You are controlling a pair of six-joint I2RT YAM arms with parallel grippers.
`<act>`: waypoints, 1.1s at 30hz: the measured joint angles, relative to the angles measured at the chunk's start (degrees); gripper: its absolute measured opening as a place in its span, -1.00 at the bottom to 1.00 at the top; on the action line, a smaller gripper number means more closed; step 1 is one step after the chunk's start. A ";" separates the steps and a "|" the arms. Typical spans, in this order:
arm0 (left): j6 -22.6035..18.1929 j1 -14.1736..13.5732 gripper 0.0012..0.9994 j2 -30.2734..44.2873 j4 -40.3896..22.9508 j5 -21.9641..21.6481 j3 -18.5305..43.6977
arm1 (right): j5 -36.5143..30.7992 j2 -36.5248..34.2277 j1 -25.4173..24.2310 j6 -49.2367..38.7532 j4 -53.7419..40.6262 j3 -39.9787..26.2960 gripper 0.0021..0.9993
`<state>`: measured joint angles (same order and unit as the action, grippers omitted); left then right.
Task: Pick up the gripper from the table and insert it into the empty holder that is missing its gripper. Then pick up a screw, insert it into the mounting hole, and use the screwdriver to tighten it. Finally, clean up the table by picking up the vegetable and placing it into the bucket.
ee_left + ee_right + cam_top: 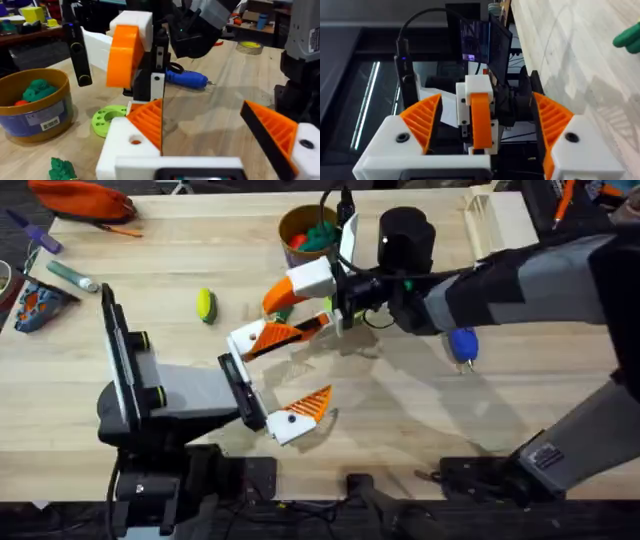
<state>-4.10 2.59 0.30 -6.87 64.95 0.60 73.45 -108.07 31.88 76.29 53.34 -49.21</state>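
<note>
Both claws spread apart, empty: left gripper (285,380) mid-table, right gripper (300,290) at its 12 o'clock. Screwdriver (463,344) lying at 3 o'clock; bucket (300,230) at 12, vegetable (205,304) at 10.

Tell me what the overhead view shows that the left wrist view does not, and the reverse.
Overhead but not left wrist: a yellow-green vegetable lying alone on the table, and an orange pouch at the far left corner. Left wrist clearly, but overhead only in part: a green disc with holes and a small green leafy piece near it. Both: the mustard-yellow bucket and the blue screwdriver.
</note>
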 joint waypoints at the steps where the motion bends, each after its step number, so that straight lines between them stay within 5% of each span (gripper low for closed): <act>1: 0.00 0.00 0.97 0.02 0.00 0.00 0.00 | -0.04 0.00 -0.09 0.00 0.00 0.00 0.86; 12: 0.00 0.00 0.97 0.00 0.00 0.02 0.00 | -0.31 1.81 -3.08 -5.34 -5.90 0.06 0.87; 24: 0.00 0.00 0.97 0.01 0.00 0.20 0.00 | -14.62 22.24 -11.83 -35.27 -59.36 -1.98 0.87; 33: 0.00 0.00 0.97 0.00 -0.02 0.22 0.00 | -40.70 27.54 -12.99 -58.68 -98.26 -22.09 0.87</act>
<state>-4.10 2.59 0.30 -6.90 65.17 0.60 32.75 -80.53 18.89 17.61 -44.91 -71.30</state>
